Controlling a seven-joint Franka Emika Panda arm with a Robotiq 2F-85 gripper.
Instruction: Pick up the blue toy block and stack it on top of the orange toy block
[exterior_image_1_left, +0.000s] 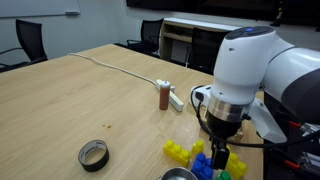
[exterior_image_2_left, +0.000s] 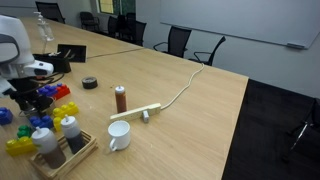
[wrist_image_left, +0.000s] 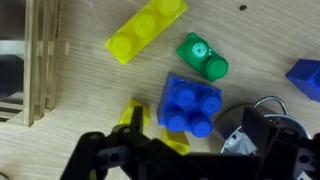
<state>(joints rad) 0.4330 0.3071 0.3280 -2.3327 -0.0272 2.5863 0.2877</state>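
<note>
the blue block (wrist_image_left: 192, 104) lies studs-up on the desk (wrist_image_left: 90, 110). in the wrist view it sits between the two fingers of the end effector (wrist_image_left: 192, 145), just ahead of their tips. the end effector is spread wide, with one finger (wrist_image_left: 108, 152) on each side of the block and apart from it. it holds nothing, and i cannot tell whether it touches the desk. a green brick (wrist_image_left: 203, 57) lies just beyond the block, a yellow brick (wrist_image_left: 148, 30) farther on, and a wooden rack (wrist_image_left: 40, 60) off to one side. in an exterior view the arm hangs over a pile of bricks (exterior_image_1_left: 182, 153) by the desk's near edge.
</note>
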